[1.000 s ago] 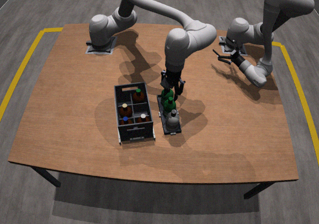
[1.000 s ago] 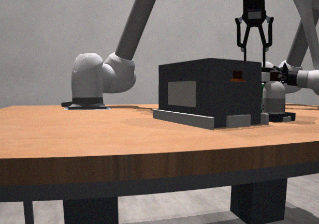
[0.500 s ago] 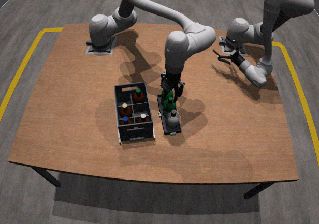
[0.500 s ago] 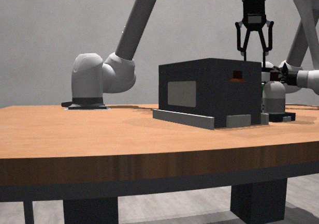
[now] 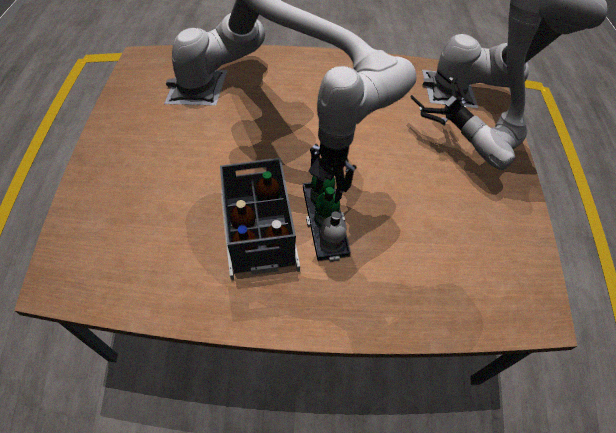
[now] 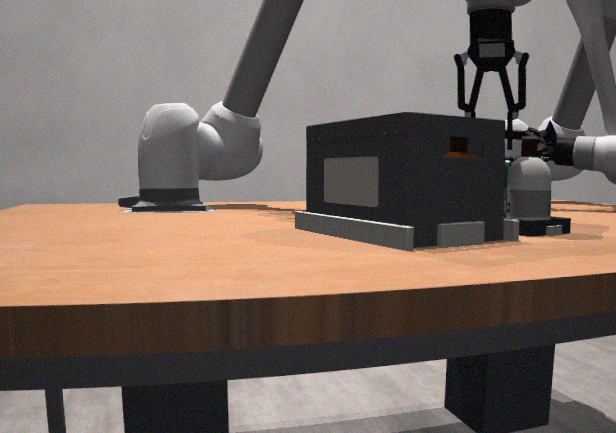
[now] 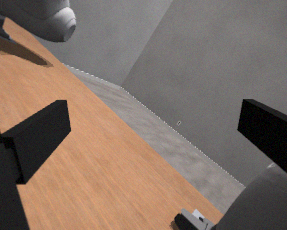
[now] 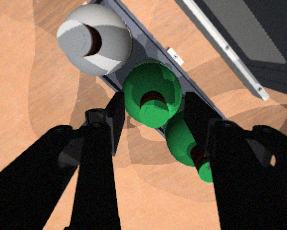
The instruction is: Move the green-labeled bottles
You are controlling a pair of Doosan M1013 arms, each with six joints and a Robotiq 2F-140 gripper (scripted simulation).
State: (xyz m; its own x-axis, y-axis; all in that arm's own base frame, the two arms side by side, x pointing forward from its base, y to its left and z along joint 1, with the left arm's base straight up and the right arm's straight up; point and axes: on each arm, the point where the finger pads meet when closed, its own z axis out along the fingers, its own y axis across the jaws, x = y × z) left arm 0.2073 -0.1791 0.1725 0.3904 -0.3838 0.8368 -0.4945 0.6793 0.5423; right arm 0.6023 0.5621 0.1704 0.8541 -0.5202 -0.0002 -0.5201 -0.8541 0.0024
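Right wrist view: two green bottles on tray, centre and lower right. Right claw part-open, empty; should centre over one neck, descend straight, spare the neighbour. Left claw wide, empty. Exterior: crate hides slots; labels unreadable.
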